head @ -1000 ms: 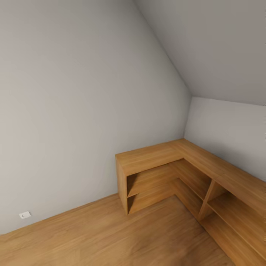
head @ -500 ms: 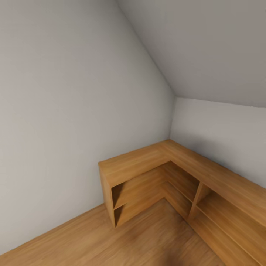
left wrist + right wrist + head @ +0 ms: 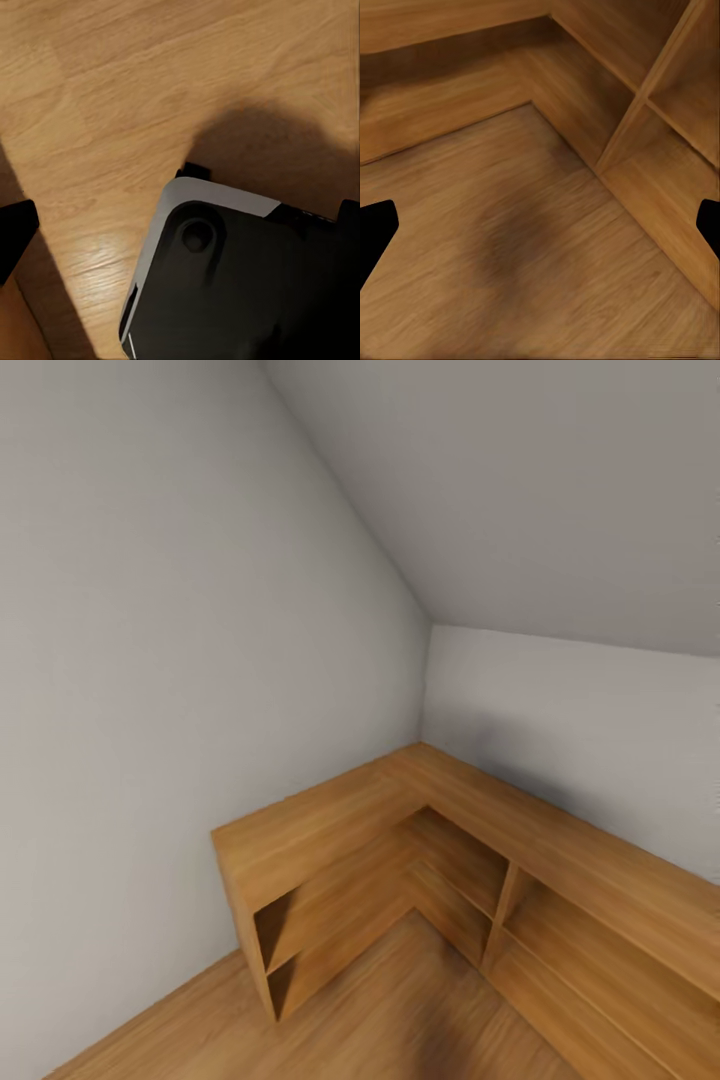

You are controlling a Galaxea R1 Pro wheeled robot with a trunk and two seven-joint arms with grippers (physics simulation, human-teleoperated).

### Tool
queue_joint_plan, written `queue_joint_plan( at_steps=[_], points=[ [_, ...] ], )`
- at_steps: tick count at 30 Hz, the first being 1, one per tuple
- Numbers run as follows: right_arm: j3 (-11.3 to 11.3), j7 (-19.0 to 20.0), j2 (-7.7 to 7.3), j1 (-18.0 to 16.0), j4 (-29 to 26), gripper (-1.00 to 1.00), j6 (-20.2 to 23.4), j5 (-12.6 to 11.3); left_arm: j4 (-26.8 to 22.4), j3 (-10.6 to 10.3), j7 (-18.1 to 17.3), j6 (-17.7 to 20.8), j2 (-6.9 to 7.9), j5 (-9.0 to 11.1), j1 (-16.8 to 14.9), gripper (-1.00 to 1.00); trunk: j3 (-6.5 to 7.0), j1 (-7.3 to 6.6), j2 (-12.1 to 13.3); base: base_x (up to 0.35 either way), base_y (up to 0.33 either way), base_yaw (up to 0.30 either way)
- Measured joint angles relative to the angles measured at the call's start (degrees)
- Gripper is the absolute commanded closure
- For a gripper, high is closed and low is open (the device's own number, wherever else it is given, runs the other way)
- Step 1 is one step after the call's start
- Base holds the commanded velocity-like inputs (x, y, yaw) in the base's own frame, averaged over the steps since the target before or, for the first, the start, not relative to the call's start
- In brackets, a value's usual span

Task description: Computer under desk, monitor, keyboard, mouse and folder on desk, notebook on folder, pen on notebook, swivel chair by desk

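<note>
Head view: a room corner with plain grey walls and a sloped ceiling that meets them above. An L-shaped wooden shelf unit sits in the corner on a wooden floor. Its open compartments face the room, and their interiors are dark and hard to read. The unit's right run is cut off by the picture's edge, so its full length cannot be told. A soft dark shadow lies on the floor at the lower edge. None of the task's things (computer, monitor, keyboard, mouse, folder, notebook, pen, swivel chair, black-topped desk) can be located in these pictures.

Left wrist view: the left pincer points down at the floor. Its two dark fingertips appear only as cut-off wedges at opposite edges of the picture, well apart, with nothing between them: the pincer stands wide. Below it lies a black body with a pale grey rim, the robot's base, partly cut off, casting a shadow on the boards.

Right wrist view: the right pincer also stands wide, its black fingertips cropped at the two sides, holding nothing. Beyond them are the floor and the lower compartments of the shelf unit with an upright divider, slightly blurred.
</note>
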Motion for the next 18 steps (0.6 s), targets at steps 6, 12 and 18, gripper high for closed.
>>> queue_joint_plan(
  at_steps=[6, 12, 18],
  points=[
    [0.07, 0.02, 0.0, 0.0, -0.02, -1.0, 0.77, -0.05, 0.04, -0.13, -0.15, -1.56, -0.48, -0.18, -0.03, -1.0, 0.0, 0.0, 0.0, 0.331, 0.0, -0.269],
    [0.18, 0.03, 0.12, 0.01, -0.02, -1.0, 0.89, -0.05, 0.1, -0.17, -0.13, -7.07, -0.96, -0.19, -0.01, -1.0, 0.0, 0.02, 0.0, 0.242, 0.0, -0.275],
    [0.24, 0.03, 0.25, 0.03, -0.02, -1.0, 0.92, -0.05, 1.55, -0.11, -0.16, -14.15, -1.2, -0.07, -0.01, -1.0, 0.0, 0.03, 0.01, 0.051, 0.0, -0.293]
  ],
)
